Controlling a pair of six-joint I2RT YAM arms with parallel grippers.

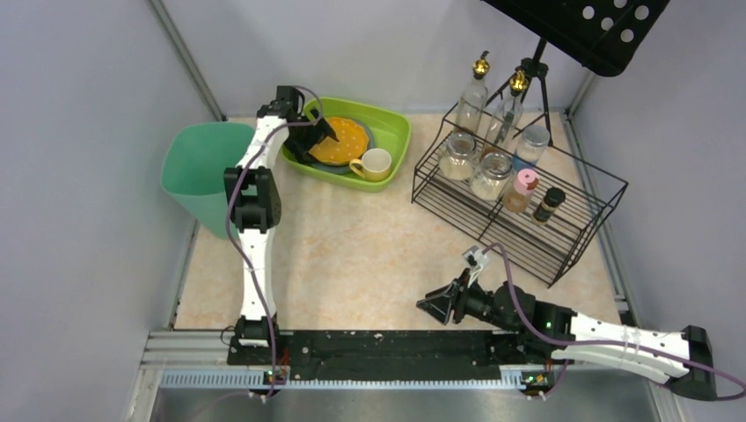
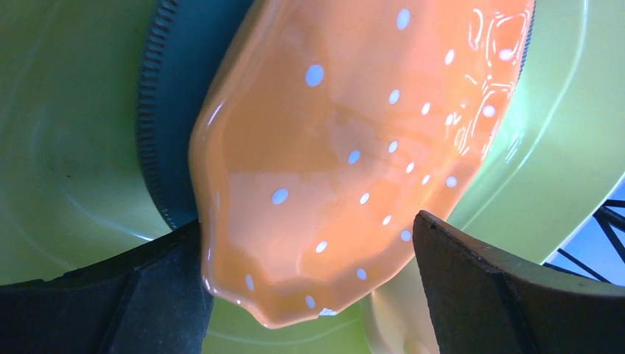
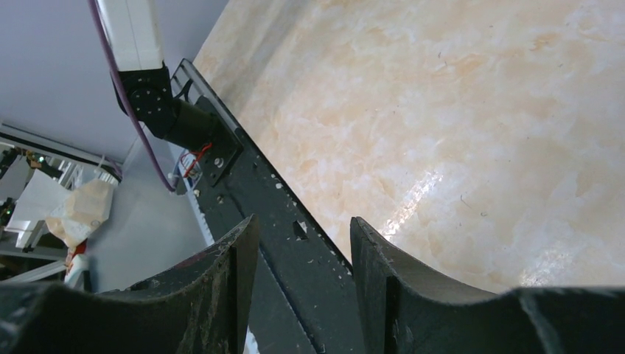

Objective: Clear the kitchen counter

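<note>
The counter [image 1: 352, 255] lies flat, its long axis running 9 to 3 o'clock in the top view. At its 11 o'clock the left gripper [image 1: 324, 132] hangs over the tub [image 1: 396, 132], fingers spread wide either side of the orange plate [image 1: 345, 141], clasping nothing. At 5 o'clock the right gripper [image 1: 437, 305] hovers half-spread and empty, pointing to 9 o'clock, with counter just beyond its fingers. The rack [image 1: 545, 251] hides the counter's 2 o'clock corner. Whether a left finger touches the plate's rim is unclear
</note>
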